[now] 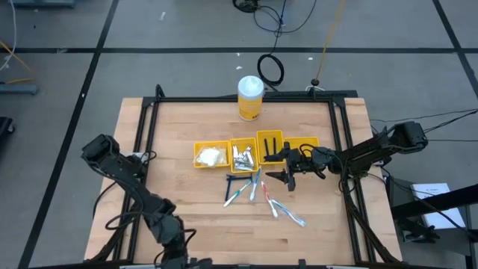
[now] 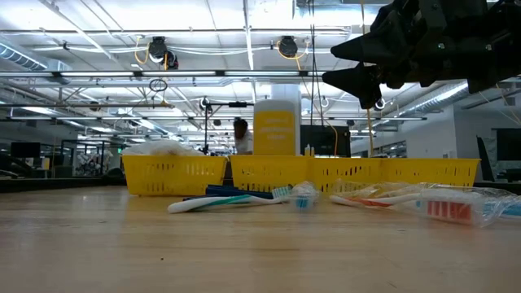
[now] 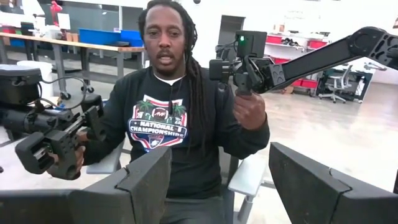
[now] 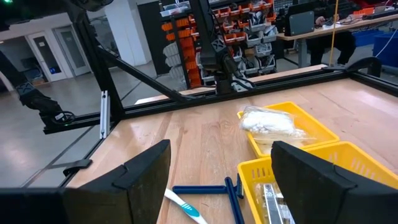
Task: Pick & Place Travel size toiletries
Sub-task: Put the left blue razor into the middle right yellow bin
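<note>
Wooden boards make the table (image 1: 187, 194), which stands on a grey floor inside a black frame. Four yellow bins (image 1: 256, 152) stand in a row near its middle. Counting from the left arm's side, the first bin holds white puffy packets (image 1: 210, 156), the second holds silvery sachets (image 1: 243, 156), and the third holds dark razors (image 1: 269, 146).

In front of the bins, loose on the wood, lie several toothbrushes (image 1: 239, 191) and two dark blue razors (image 1: 240, 178), scattered between the bins and the near edge.

The right gripper (image 1: 290, 179) hangs above the table, just in front of the third and fourth bins, and its fingers are spread apart with nothing between them. The loose toothbrushes lie close to it, slightly toward the left arm's side and toward the near edge. In the low view this gripper is well above the bins, not touching anything.

The left gripper (image 3: 217, 180) waits at the near edge, folded back and pointing off the table, with its fingers also spread and empty. Its camera sees a person (image 3: 180, 112) sitting beyond the table.

A tall yellow canister (image 1: 250, 98) with a white lid stands at the far edge, apart from the bins.
</note>
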Controlling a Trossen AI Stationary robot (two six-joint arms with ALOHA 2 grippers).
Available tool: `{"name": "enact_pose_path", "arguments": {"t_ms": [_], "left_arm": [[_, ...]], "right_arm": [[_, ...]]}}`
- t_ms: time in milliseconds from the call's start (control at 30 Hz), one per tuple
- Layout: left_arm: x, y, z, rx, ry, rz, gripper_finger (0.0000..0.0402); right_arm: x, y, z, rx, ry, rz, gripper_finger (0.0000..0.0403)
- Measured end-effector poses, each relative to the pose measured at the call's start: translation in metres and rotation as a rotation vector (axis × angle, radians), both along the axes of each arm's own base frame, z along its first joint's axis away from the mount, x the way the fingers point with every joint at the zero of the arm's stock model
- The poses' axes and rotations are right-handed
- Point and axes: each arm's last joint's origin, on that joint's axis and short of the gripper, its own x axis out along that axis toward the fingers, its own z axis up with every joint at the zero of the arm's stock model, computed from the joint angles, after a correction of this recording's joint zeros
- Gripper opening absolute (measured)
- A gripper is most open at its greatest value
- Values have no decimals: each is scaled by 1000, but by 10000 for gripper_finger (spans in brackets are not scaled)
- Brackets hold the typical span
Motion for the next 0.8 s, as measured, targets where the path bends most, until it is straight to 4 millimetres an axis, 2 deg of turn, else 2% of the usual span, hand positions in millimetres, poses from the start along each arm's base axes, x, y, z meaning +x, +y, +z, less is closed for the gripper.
{"name": "enact_pose_path", "arguments": {"t_ms": [800], "left_arm": [[7, 7, 0, -3, 6, 24, 267]], "right_arm": [[0, 0, 0, 0, 0, 0, 263]]}}
